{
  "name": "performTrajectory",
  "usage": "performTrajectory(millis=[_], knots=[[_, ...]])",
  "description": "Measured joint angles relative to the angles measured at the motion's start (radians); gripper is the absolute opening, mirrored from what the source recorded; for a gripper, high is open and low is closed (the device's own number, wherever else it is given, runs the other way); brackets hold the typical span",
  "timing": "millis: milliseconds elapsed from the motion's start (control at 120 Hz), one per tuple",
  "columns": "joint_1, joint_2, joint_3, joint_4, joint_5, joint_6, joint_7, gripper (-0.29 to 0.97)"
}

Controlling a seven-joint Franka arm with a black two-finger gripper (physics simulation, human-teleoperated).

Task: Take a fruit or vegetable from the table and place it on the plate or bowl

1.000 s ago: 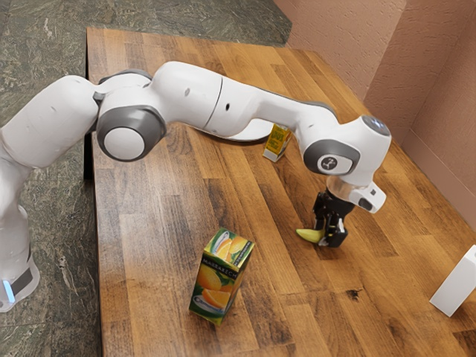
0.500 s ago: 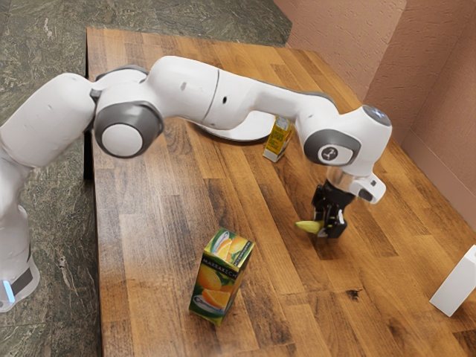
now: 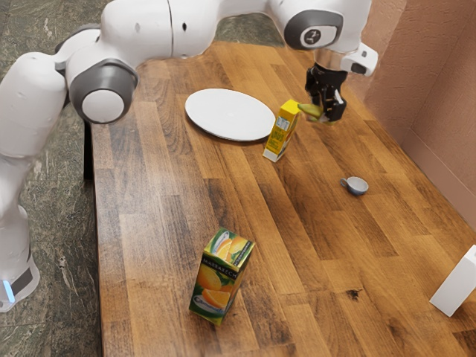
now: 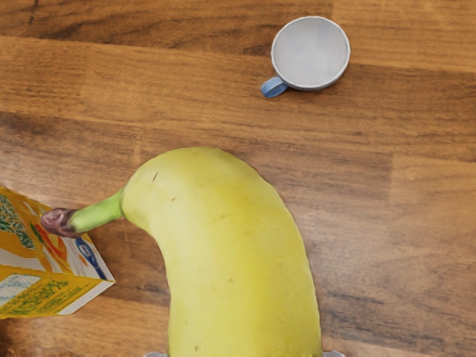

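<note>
My gripper (image 3: 327,113) is shut on a yellow-green banana (image 3: 311,110) and holds it in the air above the table, just to the exterior view's right of a small yellow juice carton (image 3: 280,131). In the wrist view the banana (image 4: 230,260) hangs under my hand, its stem pointing toward the small carton (image 4: 41,260). A white plate (image 3: 229,114) lies flat on the table to the exterior view's left of that carton, apart from the banana.
A small blue-handled cup (image 3: 356,185) sits on the wood, seen too as the cup (image 4: 309,54) in the wrist view. A larger juice carton (image 3: 221,276) stands near the front. A white box (image 3: 455,282) stands at the right edge. A wall runs along the exterior view's right.
My gripper has lifted the banana off the table and carried it up and back toward the small carton and plate. The arm has swung away, uncovering the plate and the cup.
</note>
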Motion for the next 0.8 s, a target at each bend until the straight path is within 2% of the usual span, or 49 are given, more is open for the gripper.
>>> performTrajectory(millis=[150,208,350,467,600,633,725,800], knots=[[0.003,-0.057,0.171,0.009,0.012,-0.064,0.003,0.19],[0.028,-0.056,0.208,0.009,0.012,-0.08,0.005,0.22],[0.174,0.01,0.177,-0.01,-0.017,-0.087,0.008,0.19],[0.204,0.066,0.155,-0.073,-0.055,-0.046,0.01,0.16],[0.253,0.077,0.154,-0.142,-0.086,0.011,0.011,0.16],[0.26,0.078,0.154,-0.147,-0.091,0.021,0.012,0.19],[0.263,0.078,0.152,-0.151,-0.1,0.036,0.013,0.41],[0.264,0.077,0.155,-0.154,-0.103,0.045,0.014,0.52]])
